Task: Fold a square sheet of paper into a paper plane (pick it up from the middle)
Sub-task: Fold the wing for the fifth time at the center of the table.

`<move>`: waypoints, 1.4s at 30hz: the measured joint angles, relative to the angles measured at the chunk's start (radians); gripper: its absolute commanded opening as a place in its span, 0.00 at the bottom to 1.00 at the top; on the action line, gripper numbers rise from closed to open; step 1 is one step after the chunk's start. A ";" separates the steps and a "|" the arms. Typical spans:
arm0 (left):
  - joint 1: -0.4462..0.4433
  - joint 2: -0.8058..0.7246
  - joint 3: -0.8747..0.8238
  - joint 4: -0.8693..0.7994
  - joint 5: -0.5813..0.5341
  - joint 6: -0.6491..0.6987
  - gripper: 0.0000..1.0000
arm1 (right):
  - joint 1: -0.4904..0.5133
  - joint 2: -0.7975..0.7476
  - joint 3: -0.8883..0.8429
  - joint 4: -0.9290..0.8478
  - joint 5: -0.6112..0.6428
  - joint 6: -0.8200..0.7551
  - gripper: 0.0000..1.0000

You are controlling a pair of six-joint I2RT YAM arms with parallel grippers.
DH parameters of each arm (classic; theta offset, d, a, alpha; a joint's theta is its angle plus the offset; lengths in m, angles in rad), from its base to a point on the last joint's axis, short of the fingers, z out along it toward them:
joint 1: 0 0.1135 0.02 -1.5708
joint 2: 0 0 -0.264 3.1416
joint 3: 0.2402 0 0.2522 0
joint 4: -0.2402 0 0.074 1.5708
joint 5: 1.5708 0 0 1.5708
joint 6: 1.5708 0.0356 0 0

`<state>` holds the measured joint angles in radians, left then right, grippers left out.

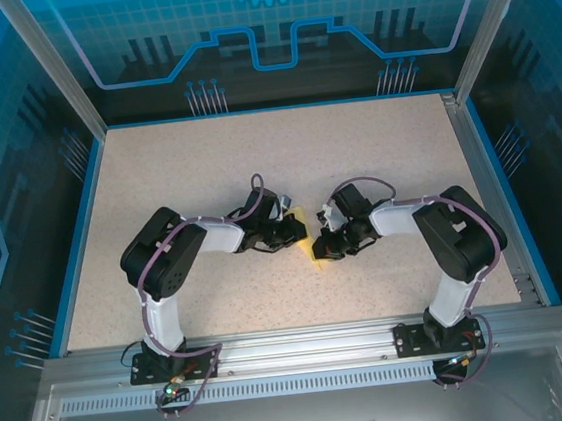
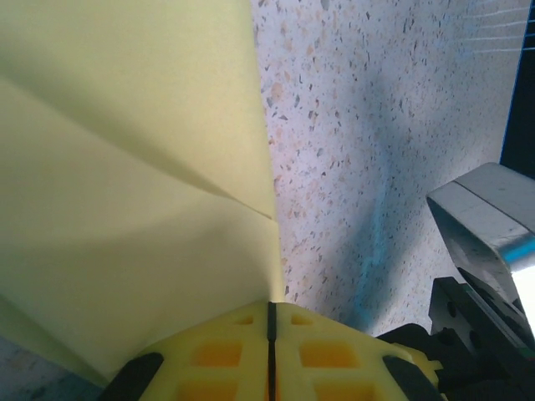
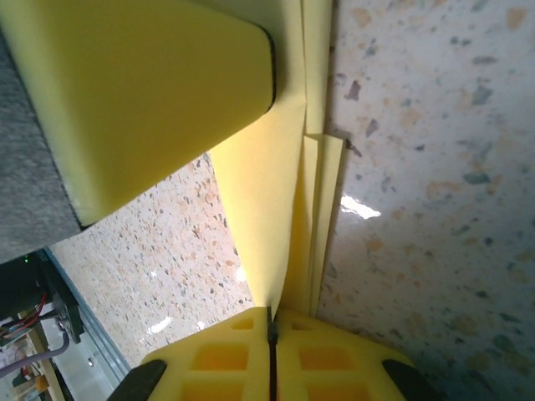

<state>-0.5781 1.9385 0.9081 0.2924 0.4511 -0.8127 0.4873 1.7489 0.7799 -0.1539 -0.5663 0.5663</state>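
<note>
At the near edge of the desk (image 1: 375,150), I see both bases bolted side by side. The left arm (image 1: 165,258) and the right arm (image 1: 460,237) each bend inward, so that their wrists meet around the middle of the surface. From above, the left end effector (image 1: 296,232) and the right end effector (image 1: 327,246) face each other almost nose to nose. The yellow paper (image 1: 312,245) shows as a small patch between them, right at the tips of both.

On my left wrist camera the two yellow pads are pressed together with only a thin dark seam between them. The paper comes straight out of that seam, so the left end effector is clamped on it. From the tips the sheet spreads up and to the left, with a sharp diagonal crease where one layer laps over another. Its right-hand edge runs away from the pads over the speckled desk.

On my right wrist camera the pads are likewise together, with the paper pinched in their seam. It stands edge-on and runs straight away from the tips as several folded layers, stepped partway along. Farther up, a yellow pad (image 3: 150,100) of the left end effector sits against the paper's left face. Beyond both, bare desk reaches the blue border (image 1: 280,109).
</note>
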 measured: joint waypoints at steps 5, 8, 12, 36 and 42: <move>0.000 0.000 0.000 -0.001 0.000 0.000 0.09 | -0.003 0.006 0.000 0.002 -0.014 -0.007 0.12; 0.000 0.000 0.000 -0.002 0.000 0.000 0.09 | -0.003 0.000 0.000 -0.003 -0.016 -0.010 0.14; 0.000 0.000 0.000 -0.003 0.000 0.000 0.09 | -0.003 -0.022 0.000 -0.047 -0.018 -0.010 0.16; 0.000 0.000 0.001 -0.003 0.010 0.001 0.09 | -0.031 -0.021 0.020 -0.070 -0.068 0.009 0.04; 0.000 0.000 0.001 -0.004 0.010 0.001 0.09 | -0.030 0.006 0.018 -0.063 -0.078 -0.003 0.06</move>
<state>-0.5781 1.9388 0.9092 0.2882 0.4614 -0.8116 0.4572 1.7546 0.7982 -0.2173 -0.6441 0.5636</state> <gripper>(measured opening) 0.096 0.051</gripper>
